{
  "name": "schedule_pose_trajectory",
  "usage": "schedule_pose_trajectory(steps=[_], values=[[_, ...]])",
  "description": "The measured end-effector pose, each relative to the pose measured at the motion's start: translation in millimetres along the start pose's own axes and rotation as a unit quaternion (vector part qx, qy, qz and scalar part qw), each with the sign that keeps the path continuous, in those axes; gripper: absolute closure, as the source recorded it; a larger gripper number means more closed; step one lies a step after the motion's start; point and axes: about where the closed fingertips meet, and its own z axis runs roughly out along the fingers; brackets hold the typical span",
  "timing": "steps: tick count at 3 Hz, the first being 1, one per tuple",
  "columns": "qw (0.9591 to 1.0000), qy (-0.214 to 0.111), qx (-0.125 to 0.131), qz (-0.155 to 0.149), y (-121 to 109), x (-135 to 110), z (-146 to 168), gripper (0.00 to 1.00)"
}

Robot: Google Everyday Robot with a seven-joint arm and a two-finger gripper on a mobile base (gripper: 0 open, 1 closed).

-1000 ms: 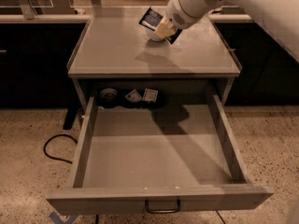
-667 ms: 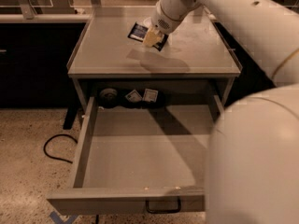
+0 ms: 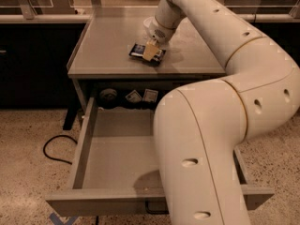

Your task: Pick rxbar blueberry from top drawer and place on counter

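The rxbar blueberry (image 3: 138, 51), dark navy with a white patch, is low over the front part of the grey counter (image 3: 103, 41), at or just above its surface. My gripper (image 3: 151, 51) reaches down from the back right, its tan fingers closed on the bar near its middle. The top drawer (image 3: 117, 158) is pulled fully out below the counter. My large white arm (image 3: 206, 139) covers the drawer's right half.
At the drawer's back lie a dark round object (image 3: 108, 96) and two small white-and-dark packets (image 3: 133, 96) (image 3: 150, 95). A white bowl (image 3: 148, 22) sits on the counter behind the gripper. A black cable (image 3: 52, 149) loops on the floor to the left.
My gripper has carried the bar leftward and toward the counter's front, and lower, down to the surface. My arm has swung in and now covers the drawer's right side.
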Motion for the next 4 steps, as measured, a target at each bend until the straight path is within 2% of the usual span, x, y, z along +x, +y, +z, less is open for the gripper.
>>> schedule_pose_trajectory(steps=[1,2,4], values=[[1.0,0.0,0.0,0.0,0.0,0.0,0.0,1.0],[1.0,0.0,0.0,0.0,0.0,0.0,0.0,0.82],[1.0,0.0,0.0,0.0,0.0,0.0,0.1,0.35]])
